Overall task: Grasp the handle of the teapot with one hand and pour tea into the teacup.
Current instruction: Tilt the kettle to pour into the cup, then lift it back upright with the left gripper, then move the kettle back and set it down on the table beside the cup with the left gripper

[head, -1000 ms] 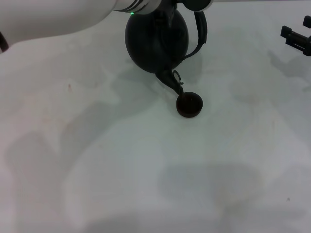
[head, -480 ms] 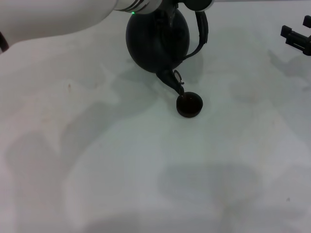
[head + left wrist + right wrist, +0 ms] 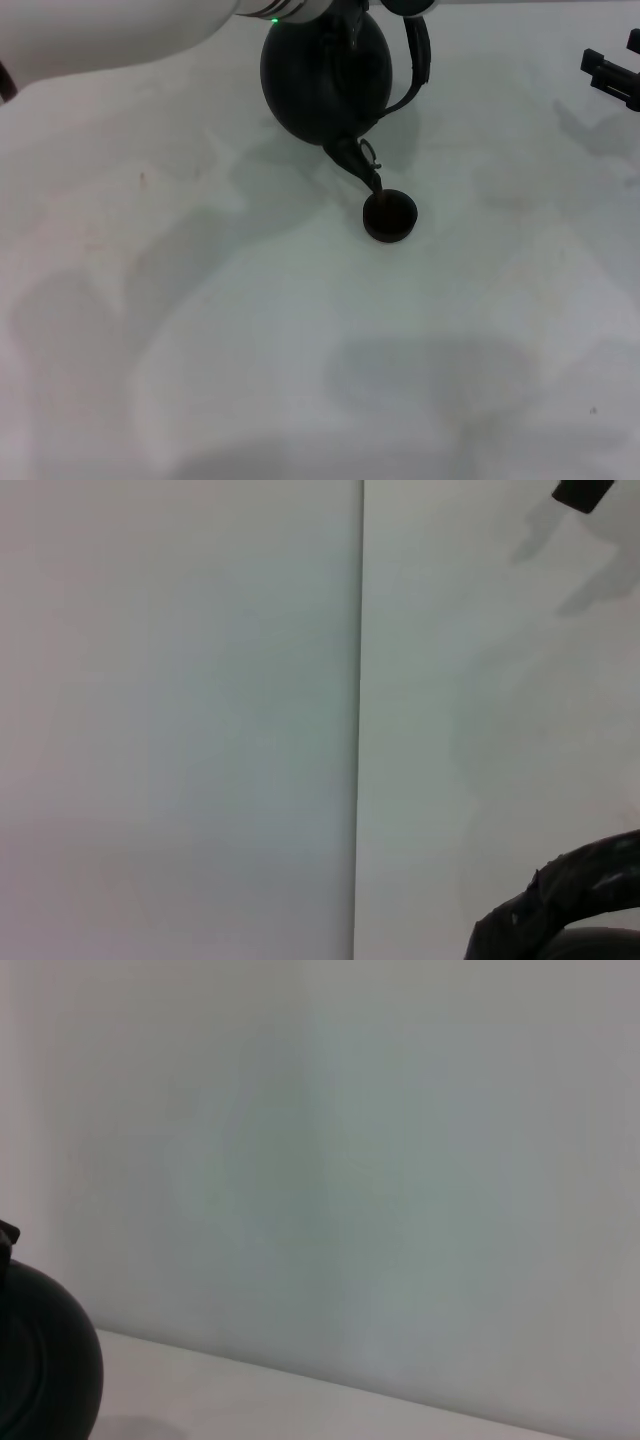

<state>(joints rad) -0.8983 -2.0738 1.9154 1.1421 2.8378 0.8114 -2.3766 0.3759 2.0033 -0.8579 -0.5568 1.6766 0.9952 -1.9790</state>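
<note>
The black round teapot [image 3: 325,75] hangs tilted above the white table, its spout [image 3: 362,165] pointing down over the rim of the tiny black teacup [image 3: 389,216]. Its arched handle [image 3: 417,55] rises to the top edge of the head view, where my left gripper [image 3: 405,6] holds it, mostly cut off by that edge. The rough handle [image 3: 560,905] also fills a corner of the left wrist view. My right gripper [image 3: 612,72] stays at the far right edge, open and holding nothing. The right wrist view catches part of the teapot [image 3: 40,1365].
My white left arm [image 3: 120,30] crosses the top left of the head view. The white table [image 3: 300,350] spreads wide in front of the cup. The right gripper [image 3: 580,492] shows small in the left wrist view.
The teapot has hardly moved, its spout staying over the teacup's rim. The right arm has not moved.
</note>
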